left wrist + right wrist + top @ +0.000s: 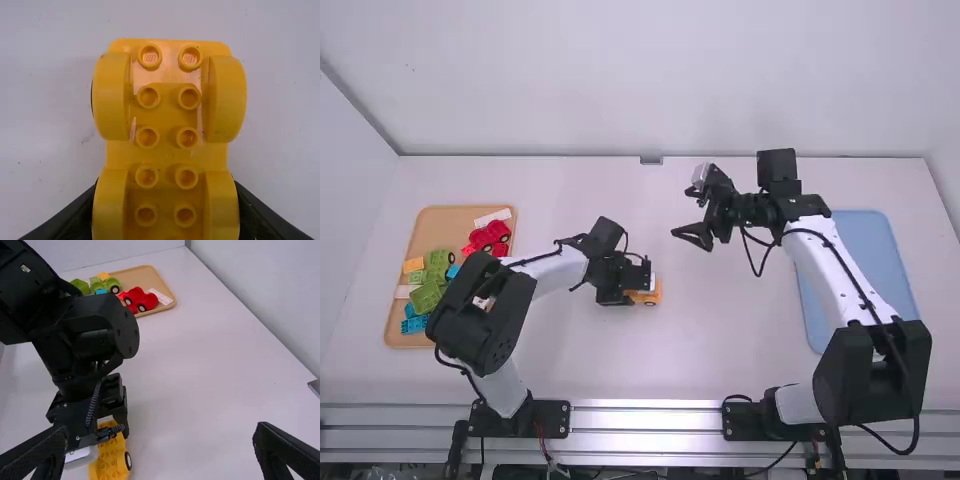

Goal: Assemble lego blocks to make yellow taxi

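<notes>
- Along the near edge, the left arm's base (545, 418) and right arm's base (745, 422) stand at the metal rail, so both can reach the middle.
- Left, in the near half of the tan tray (396, 338), lie blue bricks (415, 323) and a green car chassis (425, 298), probably spares for other builds.
- Mid-table, the yellow car chassis (167, 160) sits studs up in the left gripper (166, 192), whose fingers close on both sides at one pair of fenders. That likely steadies it and leaves the studs free for bricks.
- Right, a blue tray (865, 275) lies flat, perhaps meant for the finished taxi.
- Farther up the tan tray is a yellow brick (413, 265), probably body material still to be fitted.
- Beyond the chassis, to its right, the right gripper (161, 431) hangs wide and empty, apart from the work.
- On the tan tray's right side, a red car chassis (498, 231) and a white brick (492, 217) share the tray's far end.
</notes>
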{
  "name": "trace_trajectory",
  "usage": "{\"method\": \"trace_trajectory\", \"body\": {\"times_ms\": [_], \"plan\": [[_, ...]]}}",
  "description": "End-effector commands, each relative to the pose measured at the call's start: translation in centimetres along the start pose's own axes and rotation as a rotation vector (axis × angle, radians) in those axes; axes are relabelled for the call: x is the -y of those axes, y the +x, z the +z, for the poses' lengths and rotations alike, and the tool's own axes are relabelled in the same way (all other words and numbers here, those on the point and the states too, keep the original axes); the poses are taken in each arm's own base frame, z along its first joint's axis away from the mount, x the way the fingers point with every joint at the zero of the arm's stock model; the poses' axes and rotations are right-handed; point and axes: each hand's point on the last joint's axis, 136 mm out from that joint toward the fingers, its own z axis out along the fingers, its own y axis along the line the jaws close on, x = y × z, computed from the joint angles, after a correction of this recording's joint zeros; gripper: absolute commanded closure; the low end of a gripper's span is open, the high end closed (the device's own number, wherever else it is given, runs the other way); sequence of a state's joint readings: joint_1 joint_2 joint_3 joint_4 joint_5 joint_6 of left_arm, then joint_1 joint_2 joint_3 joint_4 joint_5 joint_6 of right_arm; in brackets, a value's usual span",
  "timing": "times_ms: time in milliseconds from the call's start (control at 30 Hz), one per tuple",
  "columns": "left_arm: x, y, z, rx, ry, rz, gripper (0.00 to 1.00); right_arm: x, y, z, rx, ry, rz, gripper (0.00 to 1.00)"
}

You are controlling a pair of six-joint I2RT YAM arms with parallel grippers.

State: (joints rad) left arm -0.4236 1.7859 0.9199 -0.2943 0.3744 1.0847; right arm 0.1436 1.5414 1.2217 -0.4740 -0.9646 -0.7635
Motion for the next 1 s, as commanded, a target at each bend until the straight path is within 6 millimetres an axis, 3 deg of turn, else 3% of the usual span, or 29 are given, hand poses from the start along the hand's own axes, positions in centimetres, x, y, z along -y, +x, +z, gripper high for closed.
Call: {"method": "trace_trajectory", "body": {"times_ms": [0,133,300,333,367,667,833,967], "plan": [[0.2,-0.4,0.3,0.018,0.023,-0.052,0.61,-0.5,-0.8,-0.6,0.015,0.006,-0.018,0.02],[0.5,-0.2,0.3,0.014,0.036,-0.056,0.56,-0.6,-0.8,-0.5,0.014,0.002,-0.013,0.02],[0.6,-0.2,0.3,0.013,0.037,-0.056,0.33,-0.6,-0.8,-0.5,0.014,0.003,-0.012,0.01],[0.6,-0.2,0.3,0.013,0.035,-0.056,0.20,-0.6,-0.8,-0.5,0.014,0.003,-0.011,0.01],[0.5,-0.2,0.3,0.012,0.034,-0.055,0.01,-0.6,-0.8,-0.5,0.014,0.003,-0.011,0.02],[-0.7,-0.8,-0.9,0.017,0.017,-0.063,0.01,-0.6,-0.8,-0.5,0.014,0.002,-0.011,0.01],[-2.1,-2.1,-5.9,0.055,-0.013,-0.144,0.01,-1.0,-1.3,-0.5,0.039,-0.021,-0.014,0.02],[-5.9,-1.5,-11.3,0.121,-0.194,-0.395,0.01,-1.6,-1.8,0.0,0.054,-0.046,-0.035,0.02]]}}
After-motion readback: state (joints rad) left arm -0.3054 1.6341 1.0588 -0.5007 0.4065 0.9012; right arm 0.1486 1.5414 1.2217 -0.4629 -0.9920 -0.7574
